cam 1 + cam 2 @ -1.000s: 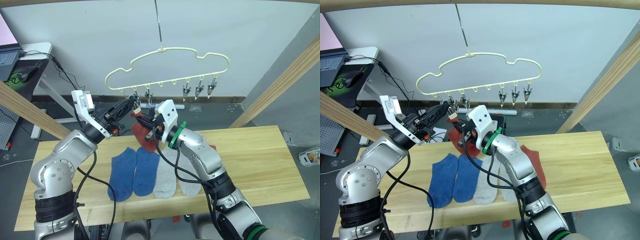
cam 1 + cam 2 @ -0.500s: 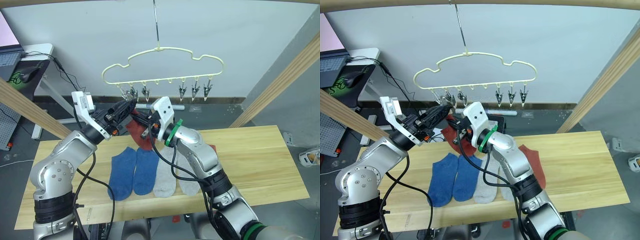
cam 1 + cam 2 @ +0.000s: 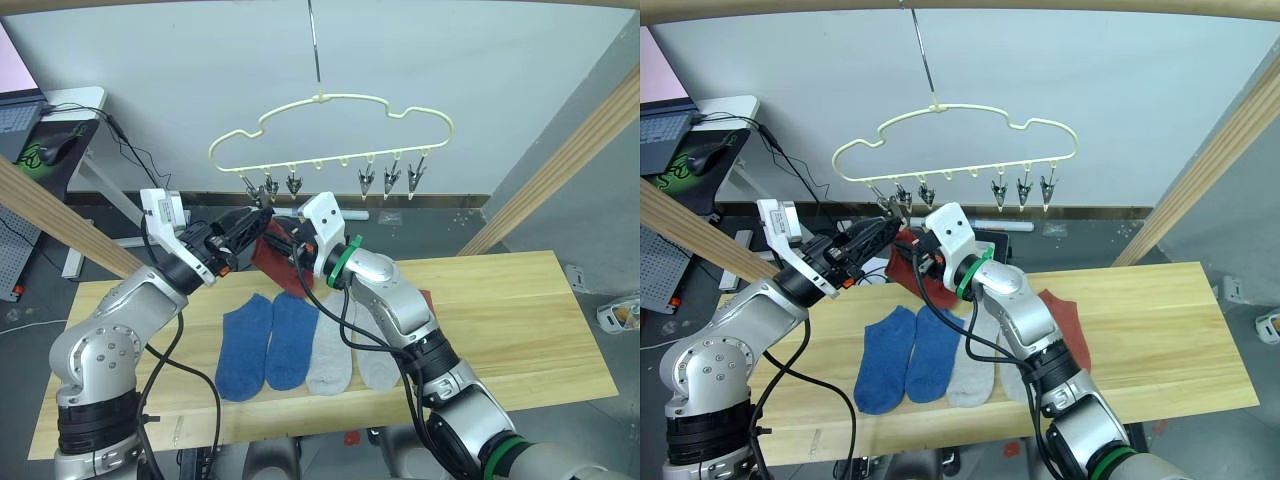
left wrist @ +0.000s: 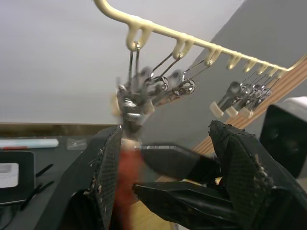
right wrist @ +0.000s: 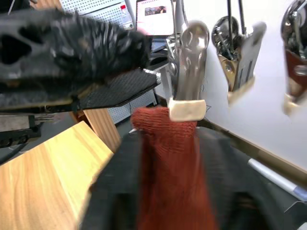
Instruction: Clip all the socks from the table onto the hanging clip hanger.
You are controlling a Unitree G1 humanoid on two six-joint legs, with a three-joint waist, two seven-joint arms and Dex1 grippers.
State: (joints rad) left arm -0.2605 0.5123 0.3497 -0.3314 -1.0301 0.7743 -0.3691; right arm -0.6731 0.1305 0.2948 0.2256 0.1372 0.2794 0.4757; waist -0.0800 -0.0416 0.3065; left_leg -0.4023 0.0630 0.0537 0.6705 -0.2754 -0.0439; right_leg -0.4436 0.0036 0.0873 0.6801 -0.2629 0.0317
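Observation:
The pale yellow clip hanger (image 3: 330, 125) hangs over the back of the table (image 3: 520, 320). A rust red sock (image 5: 168, 158) hangs from a metal clip (image 5: 188, 91) near the hanger's left end, whose cream tip pinches the sock's top edge. My right gripper (image 3: 285, 240) is opening to let go of that sock just below the clip. My left gripper (image 3: 258, 218) is open beside the same clip, its fingers (image 4: 108, 172) set wide apart. Two blue socks (image 3: 265, 345) and two light grey socks (image 3: 350, 355) lie side by side on the table. Another rust red sock (image 3: 1065, 320) lies partly under my right arm.
A wooden beam (image 3: 60, 220) slants across the left side near my left arm, and a wooden beam (image 3: 560, 170) slants up on the right. A desk with a laptop and cables (image 3: 40, 110) stands at the back left. The other clips (image 3: 395, 180) hang empty.
My right gripper has carried the red sock up to the left-end clip. The hanger has swung a little, and my left arm has eased back to the left.

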